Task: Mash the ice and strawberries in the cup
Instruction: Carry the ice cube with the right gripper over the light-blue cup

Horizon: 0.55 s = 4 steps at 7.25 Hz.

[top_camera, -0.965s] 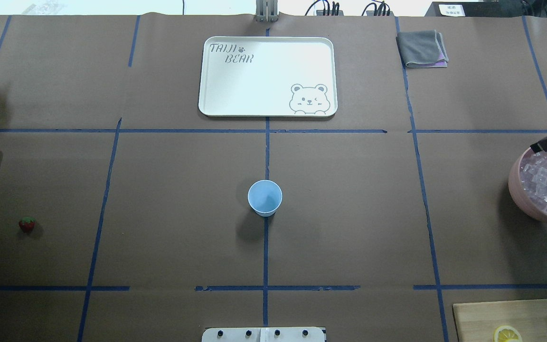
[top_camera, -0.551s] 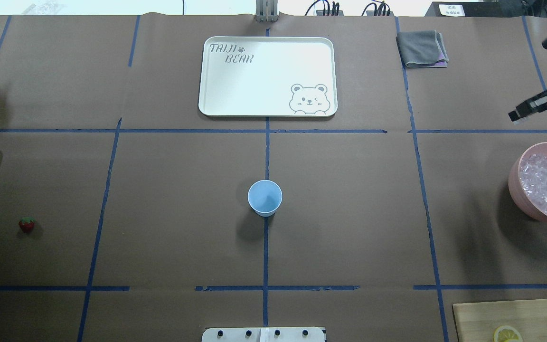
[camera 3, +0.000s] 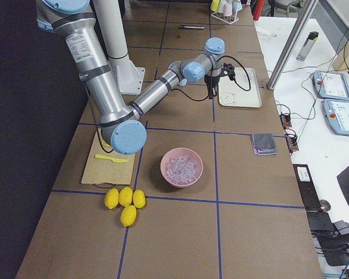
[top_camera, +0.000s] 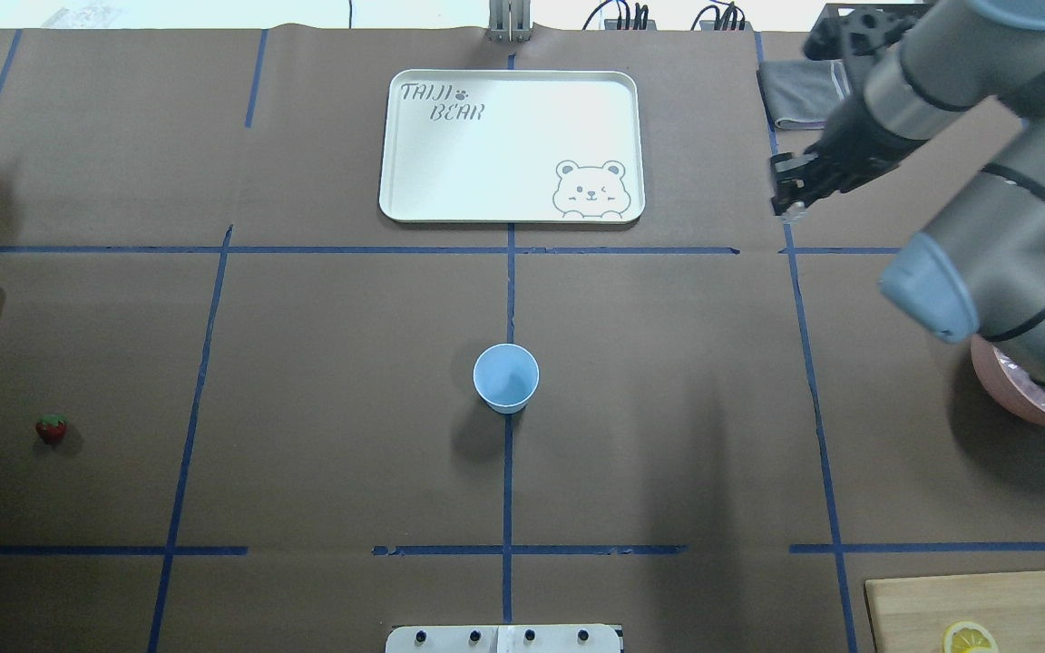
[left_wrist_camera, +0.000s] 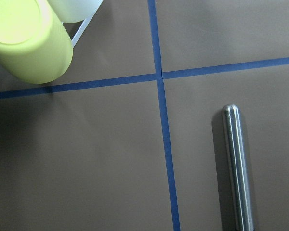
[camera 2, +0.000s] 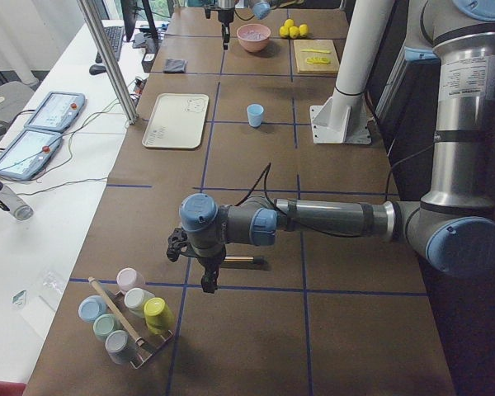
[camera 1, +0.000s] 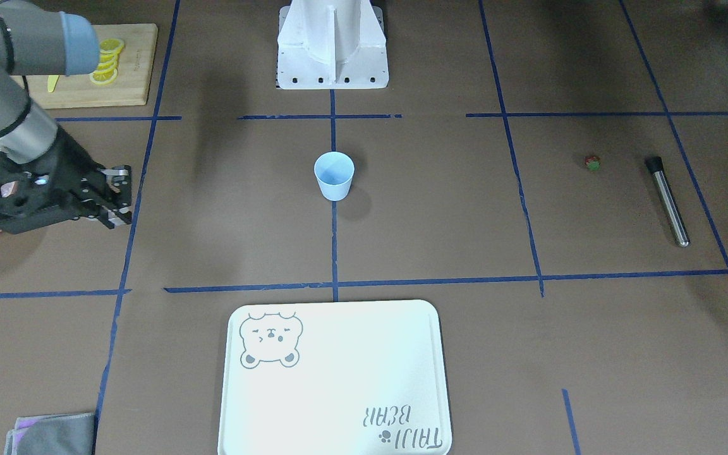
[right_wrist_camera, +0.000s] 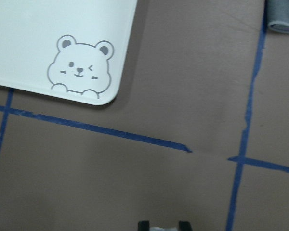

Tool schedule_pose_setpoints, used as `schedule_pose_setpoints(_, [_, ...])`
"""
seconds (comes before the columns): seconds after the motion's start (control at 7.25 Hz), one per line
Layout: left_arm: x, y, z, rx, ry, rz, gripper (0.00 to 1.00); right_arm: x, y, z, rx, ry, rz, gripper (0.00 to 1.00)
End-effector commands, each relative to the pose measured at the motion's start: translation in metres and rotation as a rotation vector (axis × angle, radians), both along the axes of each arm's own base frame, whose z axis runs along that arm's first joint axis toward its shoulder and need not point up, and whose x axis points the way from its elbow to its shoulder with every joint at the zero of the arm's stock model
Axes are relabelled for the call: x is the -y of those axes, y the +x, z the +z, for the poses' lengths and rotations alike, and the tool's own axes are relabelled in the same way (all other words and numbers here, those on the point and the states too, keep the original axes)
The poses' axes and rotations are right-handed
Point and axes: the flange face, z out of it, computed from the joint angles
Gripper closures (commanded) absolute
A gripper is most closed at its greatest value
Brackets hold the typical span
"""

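Right gripper [top_camera: 787, 201] is up in the air over the table, between the bear tray [top_camera: 512, 145] and the grey cloth [top_camera: 795, 100], toward the far edge and right of centre. Its jaws are drawn in. In the wrist view a pale glassy bit sits between the tips, most likely one ice cube [right_wrist_camera: 163, 227], but it is cropped at the frame bottom, so that is a judgement. The gripper is well apart from the blue cup [top_camera: 505, 377], which stands upright at the table's middle and looks empty inside. The rest of the ice [camera 3: 182, 167] is heaped in the pink bowl [camera 3: 164, 168] near the right edge. Cutting board [camera 1: 130, 63] with lemon slices [camera 1: 106, 62] is at the near right corner. Left gripper [camera 2: 206, 285] hangs well above the table at the table's left end, near the steel muddler rod [left_wrist_camera: 238, 163] and a rack of coloured cups [camera 2: 128, 318]. I cannot tell whether its jaws are open. Strawberry [top_camera: 51, 428] lies alone near the left edge, just beside the rod, untouched. Progress is very early: nothing is in the cup. Left to do: drop in the ice, add the strawberry, take the rod and mash.
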Motion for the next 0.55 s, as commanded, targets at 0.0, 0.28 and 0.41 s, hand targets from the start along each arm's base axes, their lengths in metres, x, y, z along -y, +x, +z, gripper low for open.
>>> schedule_pose_setpoints(0.0, [0.0, 0.0, 0.0, 0.0, 0.0, 0.0, 0.0, -0.029, -0.072, -0.063, 0.018, -0.057, 0.059, 1.0])
schedule_pose_setpoints(0.28, [0.0, 0.001, 0.0, 0.0, 0.003, 0.001, 0.0, -0.07, -0.161, -0.12, 0.025, -0.075, 0.123, 1.0])
schedule_pose_setpoints(0.41, [0.0, 0.001, 0.0, 0.0, 0.003, 0.001, 0.0, -0.079, -0.207, -0.151, 0.022, -0.092, 0.16, 0.99])
